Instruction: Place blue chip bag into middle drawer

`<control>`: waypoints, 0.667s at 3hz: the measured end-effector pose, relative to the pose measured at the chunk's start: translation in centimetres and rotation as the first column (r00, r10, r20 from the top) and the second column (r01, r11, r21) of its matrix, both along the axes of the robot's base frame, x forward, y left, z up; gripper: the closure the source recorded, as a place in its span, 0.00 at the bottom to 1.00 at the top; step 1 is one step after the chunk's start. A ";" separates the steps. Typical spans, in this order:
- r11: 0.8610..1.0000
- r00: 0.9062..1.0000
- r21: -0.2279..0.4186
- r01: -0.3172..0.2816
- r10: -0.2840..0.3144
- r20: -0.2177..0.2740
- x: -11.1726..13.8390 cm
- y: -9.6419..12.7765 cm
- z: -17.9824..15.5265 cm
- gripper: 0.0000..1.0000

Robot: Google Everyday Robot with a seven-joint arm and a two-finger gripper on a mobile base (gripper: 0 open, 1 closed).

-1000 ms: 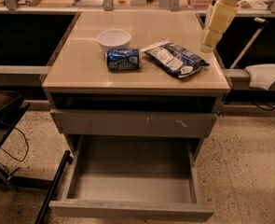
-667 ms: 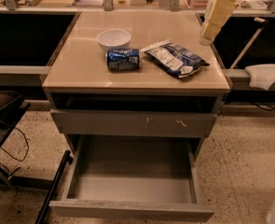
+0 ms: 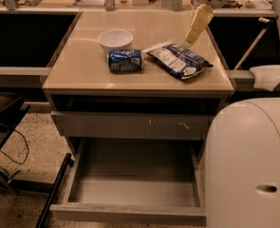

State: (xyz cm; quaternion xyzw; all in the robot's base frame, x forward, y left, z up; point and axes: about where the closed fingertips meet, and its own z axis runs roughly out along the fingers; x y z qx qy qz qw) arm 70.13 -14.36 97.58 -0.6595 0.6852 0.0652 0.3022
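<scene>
Blue chip bag: crinkly dark blue foil packet with white panels, lying flat on your beige worktop, right of centre.
Claw: cream-coloured, hanging over the bag's far edge; you cannot tell how wide it stands.
Middle drawer: shallow, grey, pulled out below the worktop.
Blue soda can: on its side, just left of the bag.
White bowl: behind the can.

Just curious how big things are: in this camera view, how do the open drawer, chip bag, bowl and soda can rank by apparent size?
1. middle drawer, nearest the camera.
2. blue chip bag.
3. white bowl and blue soda can look alike.
The gripper hangs just beyond the bag.
</scene>
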 end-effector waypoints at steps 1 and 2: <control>0.999 1.000 0.049 -0.011 0.011 0.002 1.3 0.2 -0.8 0.00; 0.997 0.999 0.070 0.010 -0.008 -0.039 1.7 -0.9 -3.0 0.00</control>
